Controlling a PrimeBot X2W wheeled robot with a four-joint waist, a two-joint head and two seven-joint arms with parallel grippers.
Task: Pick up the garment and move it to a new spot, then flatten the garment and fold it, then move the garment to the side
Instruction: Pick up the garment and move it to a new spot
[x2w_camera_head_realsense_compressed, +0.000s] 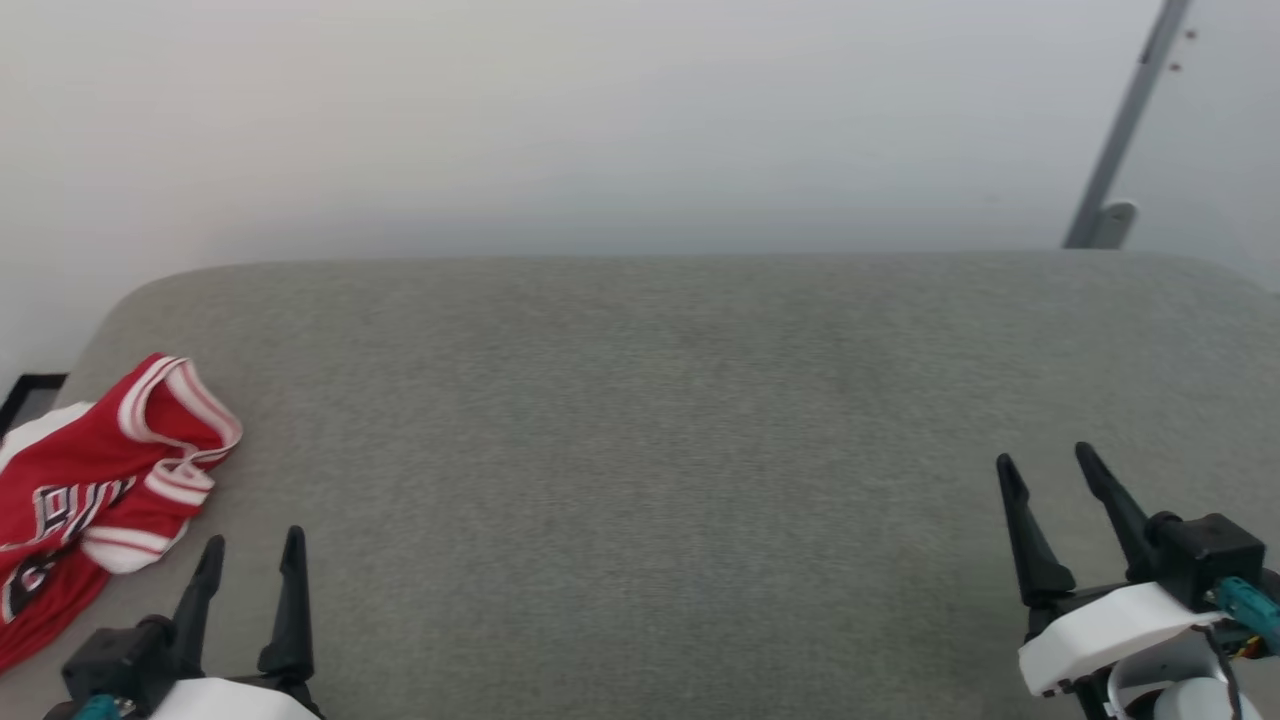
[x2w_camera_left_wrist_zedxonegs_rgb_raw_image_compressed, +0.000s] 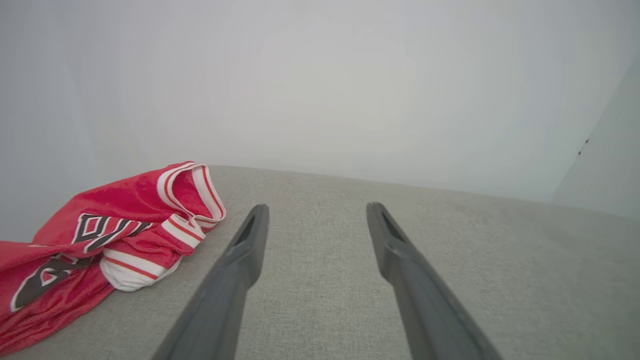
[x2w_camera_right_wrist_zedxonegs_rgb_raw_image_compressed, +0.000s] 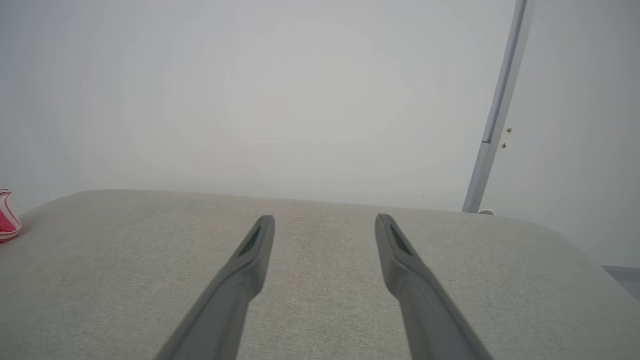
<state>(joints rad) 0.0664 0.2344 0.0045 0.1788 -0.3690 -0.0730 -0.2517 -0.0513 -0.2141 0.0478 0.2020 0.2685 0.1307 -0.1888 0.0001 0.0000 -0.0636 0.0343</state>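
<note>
Both my tools stand open, empty: left tool (x2w_camera_head_realsense_compressed: 253, 540) just beside the crumpled red jersey garment (x2w_camera_head_realsense_compressed: 90, 480) with white-and-red striped trim, at the left edge of the grey fabric worktop (x2w_camera_head_realsense_compressed: 640, 450); right tool (x2w_camera_head_realsense_compressed: 1045, 456) well apart. Left wrist view shows its black lettering (x2w_camera_left_wrist_zedxonegs_rgb_raw_image_compressed: 95, 231), creased, unreadable; right wrist view, a grey metal pole (x2w_camera_right_wrist_zedxonegs_rgb_raw_image_compressed: 495, 115) against the white wall (x2w_camera_right_wrist_zedxonegs_rgb_raw_image_compressed: 280, 90).
</note>
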